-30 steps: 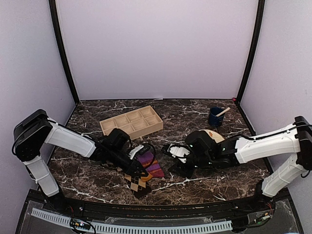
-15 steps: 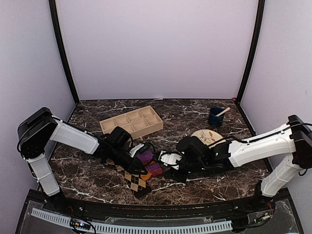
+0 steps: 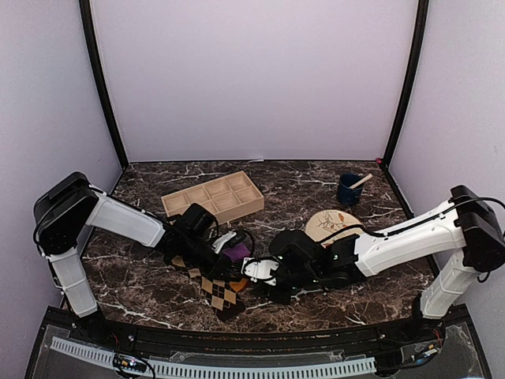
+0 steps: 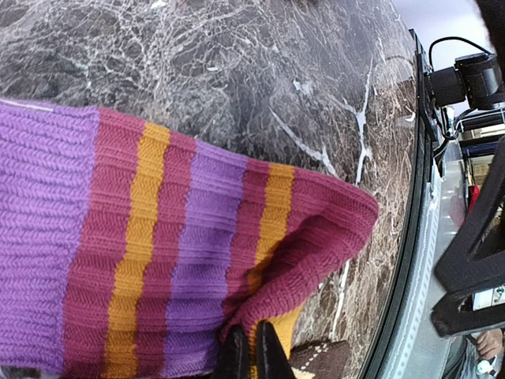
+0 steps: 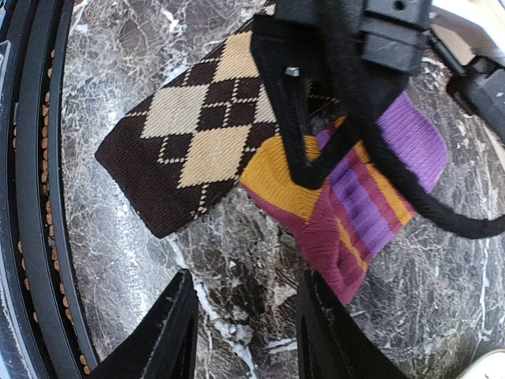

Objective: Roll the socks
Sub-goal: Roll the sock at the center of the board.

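The maroon-red striped sock [image 3: 236, 253] lies bunched and folded over near the table's front. My left gripper [image 3: 224, 269] is shut on its orange-tipped edge. In the left wrist view the stripes [image 4: 158, 253] fill the left side and the shut jaws [image 4: 252, 339] pinch the maroon fold. The brown argyle sock [image 3: 222, 294] lies flat just in front, partly under the striped one. My right gripper [image 3: 263, 276] stands open just right of both socks. In its wrist view its fingers [image 5: 246, 316] straddle bare marble, short of the argyle sock [image 5: 189, 130] and the striped sock [image 5: 359, 209].
A wooden compartment tray [image 3: 213, 197] sits at the back left. A blue cup with a stick [image 3: 348, 189] and a patterned plate [image 3: 332, 223] are to the right. The table's black front rail [image 5: 31, 197] runs close beside the argyle sock.
My right gripper has slid left toward the socks, its jaws narrowing somewhat. The left gripper has folded the striped sock over into a tighter bunch.
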You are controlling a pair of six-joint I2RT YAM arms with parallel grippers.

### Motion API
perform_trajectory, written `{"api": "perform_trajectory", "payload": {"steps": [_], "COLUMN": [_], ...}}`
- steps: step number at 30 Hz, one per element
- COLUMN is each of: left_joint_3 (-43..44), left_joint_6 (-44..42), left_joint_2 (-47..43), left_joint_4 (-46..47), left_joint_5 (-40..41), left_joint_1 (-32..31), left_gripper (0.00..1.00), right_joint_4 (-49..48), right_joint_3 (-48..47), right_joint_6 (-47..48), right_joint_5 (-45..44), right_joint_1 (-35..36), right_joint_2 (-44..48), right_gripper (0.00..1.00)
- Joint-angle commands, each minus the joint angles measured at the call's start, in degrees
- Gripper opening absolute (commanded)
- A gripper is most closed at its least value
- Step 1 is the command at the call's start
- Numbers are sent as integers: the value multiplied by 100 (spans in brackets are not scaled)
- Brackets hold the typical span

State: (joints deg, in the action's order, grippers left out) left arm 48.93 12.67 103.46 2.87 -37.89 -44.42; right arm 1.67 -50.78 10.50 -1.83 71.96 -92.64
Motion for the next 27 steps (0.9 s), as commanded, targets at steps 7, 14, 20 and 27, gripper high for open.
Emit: {"api": "perform_trajectory", "payload": {"steps": [7,14,20,27], "left_joint_3": [141,176,193,303], "left_joint_6": [-245,-304,-335,-390], "left_joint_2": [178,183,200,280], "left_joint_4": [-415,-502,-529,-602], "left_joint_5": [179,155,127,108], "left_joint_1": [65,65,65,74], "left_gripper": [0,0,0,0], "right_joint_4": [-263,-219,-113,-122], "right_joint_3": [-225,-424,-563,-555], "right_joint_6": [185,297,378,463], "right_joint_5": [113,281,461,494], "right_joint_1": [29,-273,-520,-620], "right_joint_2": [-416,-668,-846,-860], "right_gripper": [36,35,34,33]}}
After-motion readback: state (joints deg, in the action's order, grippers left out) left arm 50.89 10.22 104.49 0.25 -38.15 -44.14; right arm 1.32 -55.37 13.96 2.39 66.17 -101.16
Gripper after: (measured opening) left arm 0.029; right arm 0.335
